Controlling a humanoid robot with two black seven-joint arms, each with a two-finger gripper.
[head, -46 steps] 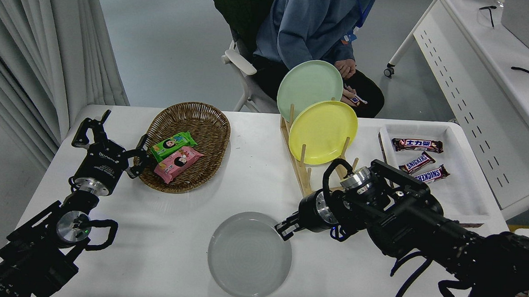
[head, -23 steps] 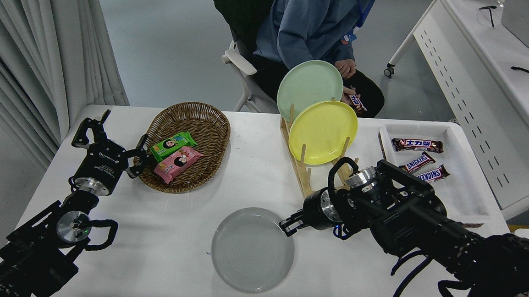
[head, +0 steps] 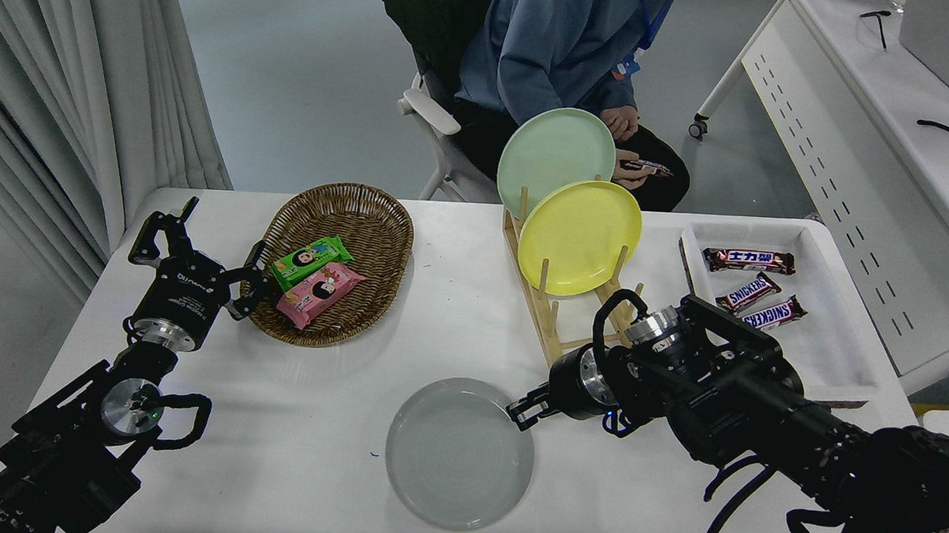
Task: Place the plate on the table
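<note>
The pale grey plate lies flat or nearly flat on the white table, at the front middle. My right gripper reaches in from the right and is shut on the plate's upper right rim. I cannot tell whether the plate rests fully on the table. My left arm is parked at the lower left, its gripper open beside the basket.
A wicker basket with two snack packs stands at the back left. A wooden rack holds a yellow plate and a pale green plate. A white tray with chocolate bars is at the right. A person sits at the far side.
My right gripper and the grey plate have shifted slightly to the right together. The person's hands have moved a snack bar. The left arm has not moved.
</note>
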